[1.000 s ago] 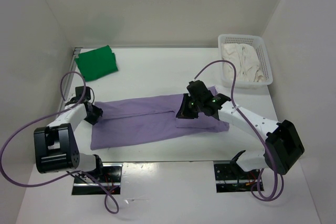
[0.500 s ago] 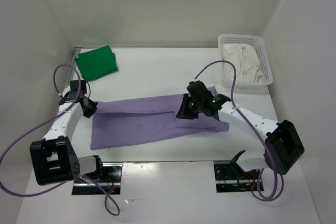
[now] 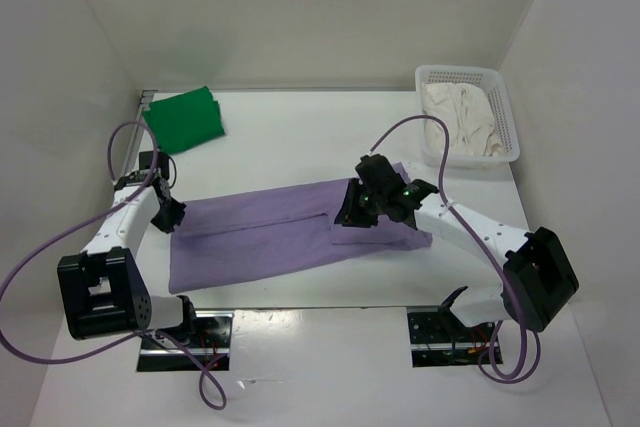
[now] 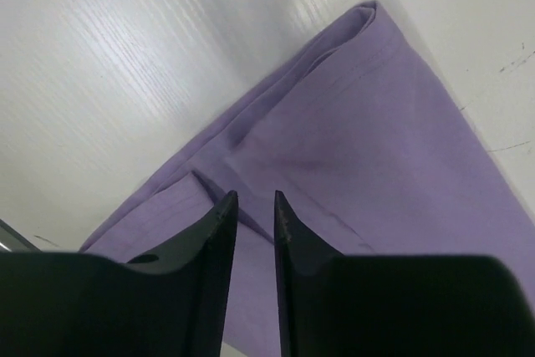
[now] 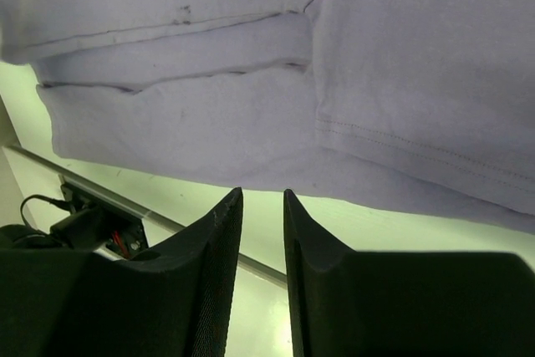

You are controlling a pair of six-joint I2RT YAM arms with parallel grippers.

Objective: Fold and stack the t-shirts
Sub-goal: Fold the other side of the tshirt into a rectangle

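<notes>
Clerk: Item one, left fingers (image 4: 209,265). Condition?

Checker: Parted by a narrow slit, nothing caught between them. Poised low over the left end of the purple t-shirt (image 3: 270,227), close to its turned-in far corner.

Clerk: Item two, right fingers (image 5: 217,273).

Checker: Likewise slightly apart, gripping nothing. From above they hover over the right part of the same shirt, where a folded panel overlaps the body. The wrist view shows layered hems and a strip of bare desk (image 3: 300,127) at the near edge.

Clerk: Shirts, location and condition.

Checker: Green t-shirt (image 3: 183,119): folded to a compact rectangle, far left of the desk. Purple t-shirt: middle of the desk, lying flat as a long band running left to right with its long edges turned in; judged part-folded. Cream t-shirt (image 3: 462,117): crumpled inside the white basket (image 3: 508,127), far right; not yet folded.

Clerk: Progress?

Checker: By my reckoning, roughly a third. One shirt is finished, one is in hand, one is not begun. No stack exists; the green lies well apart from the purple. Outstanding: fold the purple band crosswise, take out and fold the cream, pile all three.

Clerk: Brands, labels, writing?

Checker: None legible anywhere in view.
</notes>
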